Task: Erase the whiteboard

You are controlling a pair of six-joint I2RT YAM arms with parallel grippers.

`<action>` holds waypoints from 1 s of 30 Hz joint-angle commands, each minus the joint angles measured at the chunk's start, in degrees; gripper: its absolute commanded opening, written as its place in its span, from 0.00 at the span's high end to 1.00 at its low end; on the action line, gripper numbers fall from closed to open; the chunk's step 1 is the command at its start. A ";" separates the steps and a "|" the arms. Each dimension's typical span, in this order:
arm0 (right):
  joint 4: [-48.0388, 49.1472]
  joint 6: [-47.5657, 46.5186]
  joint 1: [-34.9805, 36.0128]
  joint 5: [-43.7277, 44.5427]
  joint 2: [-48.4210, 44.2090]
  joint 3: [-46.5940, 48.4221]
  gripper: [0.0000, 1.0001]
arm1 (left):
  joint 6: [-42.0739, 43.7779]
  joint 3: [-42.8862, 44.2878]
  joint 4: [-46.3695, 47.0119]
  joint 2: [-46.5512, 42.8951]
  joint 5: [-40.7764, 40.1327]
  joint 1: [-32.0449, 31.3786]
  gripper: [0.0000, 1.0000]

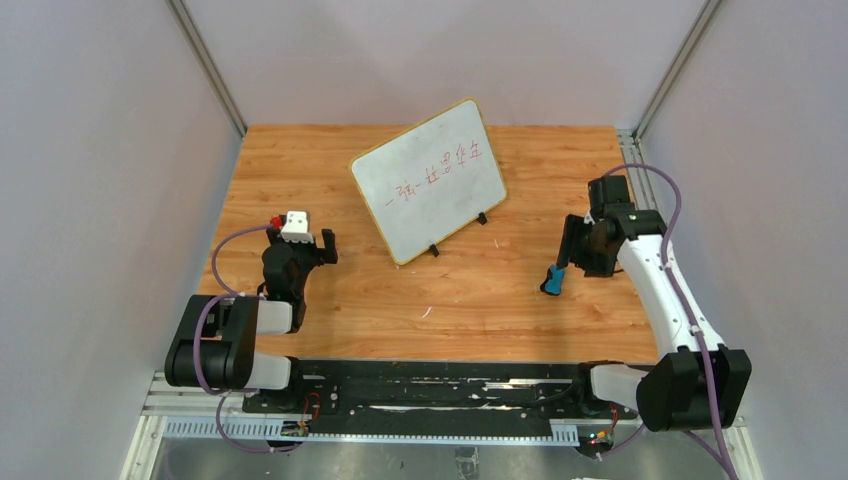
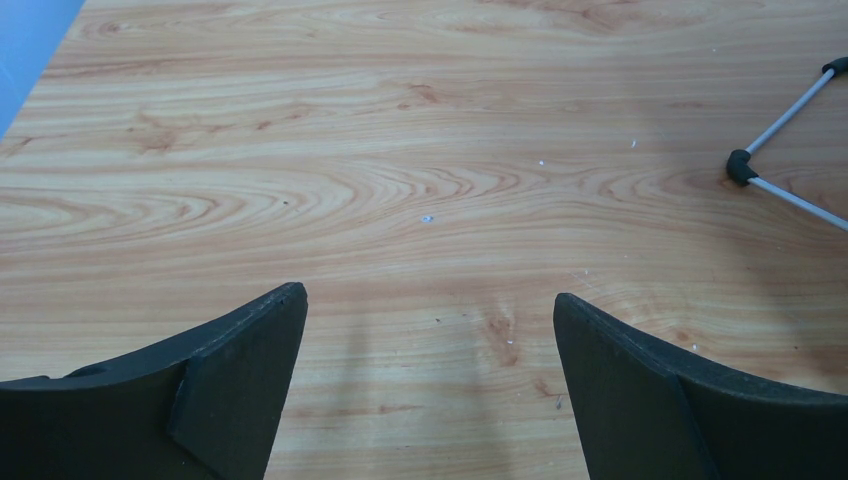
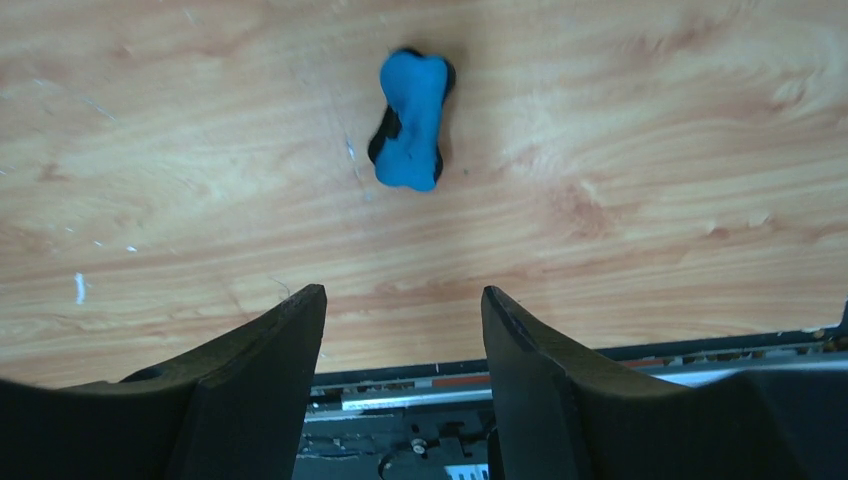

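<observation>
Top external view: the big white whiteboard with a thin yellow frame (image 1: pixel 428 180) stands tilted on the brown wooden counter (image 1: pixel 480 300), near the middle and toward the far side. It leans on two small black feet (image 1: pixel 434 250) at its near edge. Red writing runs across the board, but it is too small to read. The back of the board and its stand are hidden from this view.

A small blue bone-shaped eraser with a black underside (image 1: pixel 551 280) lies flat on the counter, to the right of the whiteboard and closer to the arms.

The right claw (image 3: pixel 402 310) is just beside the eraser, on the side away from the whiteboard. In the right wrist view its two black fingers stand apart with nothing between them, and the eraser (image 3: pixel 411 120) lies beyond the tips, not touching them. The lower parts of the fingers are cut off by the picture edge.

The left claw (image 2: pixel 430 330) is to the left of the whiteboard and closer to the arms. In the left wrist view its fingers are spread wide over bare wood and hold nothing. At the right edge of that view are two thin grey rods with black tips (image 2: pixel 741 165). They are cut off, so what they join cannot be told.
</observation>
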 commanded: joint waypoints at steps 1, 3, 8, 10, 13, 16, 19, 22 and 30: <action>1.94 0.59 0.47 -1.93 -0.98 -7.76 0.39 | 0.62 0.44 1.79 -0.41 -0.05 -0.28 0.02; 5.23 0.95 0.49 -2.41 -0.32 -10.46 0.40 | 0.58 0.44 1.80 -0.48 -0.01 -0.28 0.02; 10.43 1.68 0.51 -2.33 5.02 -12.46 0.41 | 0.59 0.44 1.80 -0.42 -0.03 -0.29 0.02; 11.65 1.52 0.51 -2.40 7.96 -12.09 0.41 | 0.65 0.44 1.82 -0.41 -0.05 -0.28 0.02; 14.50 0.78 0.47 -2.93 11.41 -11.30 0.42 | 0.61 0.44 1.93 -0.42 -0.07 -0.28 0.02; 15.94 0.11 0.44 -2.45 15.21 -9.30 0.43 | 0.62 0.44 1.89 -0.44 0.00 -0.28 0.02; 16.58 -0.27 0.43 -2.03 18.38 -7.41 0.44 | 0.66 0.37 1.97 -0.42 -0.06 -0.28 0.02; 17.56 -0.81 0.41 -2.06 20.52 -6.20 0.45 | 0.62 0.44 1.94 -0.49 -0.11 -0.28 0.02; 17.83 -0.80 0.48 -1.93 23.42 -4.87 0.50 | 0.55 0.44 1.89 -0.44 -0.16 -0.28 0.02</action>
